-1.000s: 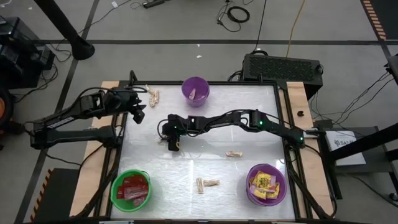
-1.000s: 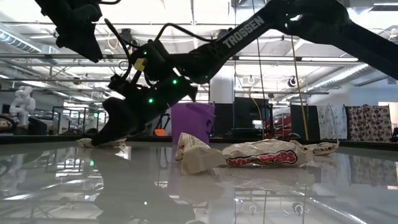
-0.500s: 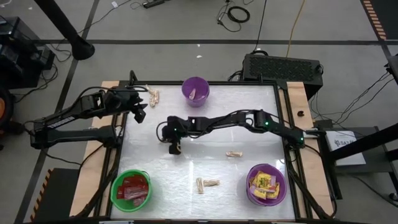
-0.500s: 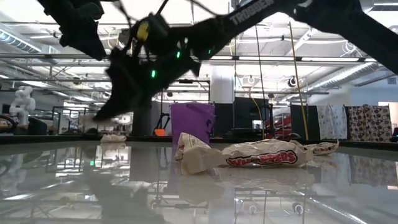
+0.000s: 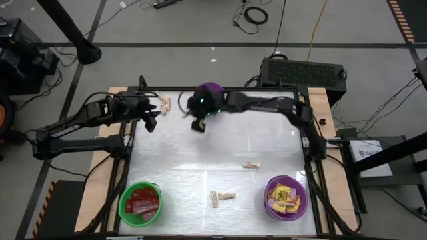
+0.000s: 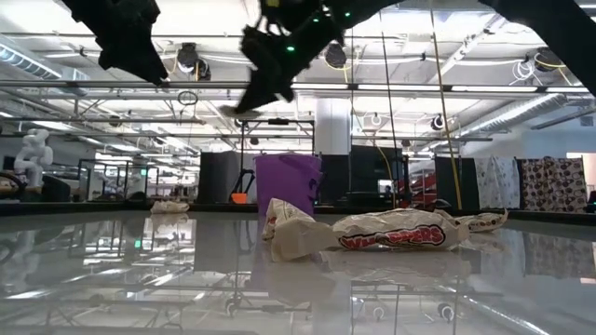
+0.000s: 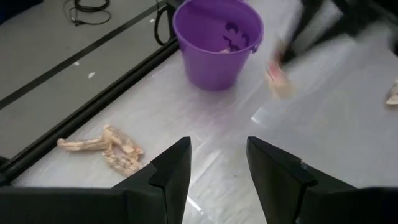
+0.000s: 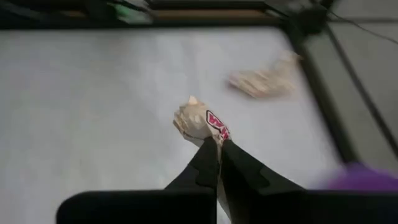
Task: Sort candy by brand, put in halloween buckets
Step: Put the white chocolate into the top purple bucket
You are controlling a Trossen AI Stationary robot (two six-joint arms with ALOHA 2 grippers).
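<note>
- The right gripper [image 5: 198, 125] was raised above the bench [image 5: 267, 143], just off the 7 o'clock side of the far purple bucket [image 5: 212, 90]; its jaws were closed on a tan twisted-wrapper piece [image 8: 200, 123], whose ends stuck out past the fingertips.
- The left gripper [image 5: 151, 120] hung near the bench's 10 o'clock edge with its jaws apart and nothing between them.
- Three tan pieces [image 5: 164, 103] lay at the 11 o'clock corner, close to the bench rim and just beside the left gripper.
- The far purple bucket stood at the 12 o'clock edge with a tan piece inside.
- The green bucket [image 5: 141, 202] at the 7 o'clock corner held red packets [image 5: 141, 200]; the near purple bucket [image 5: 286, 197] at the 5 o'clock corner held yellow packets [image 5: 283, 195].
- A single tan piece [image 5: 251, 165] lay right of centre, well apart from the others; a pair of tan pieces [image 5: 221, 197] lay near the 6 o'clock edge, between the two near buckets.
- The middle of the bench between the grippers and the near buckets was open surface.
</note>
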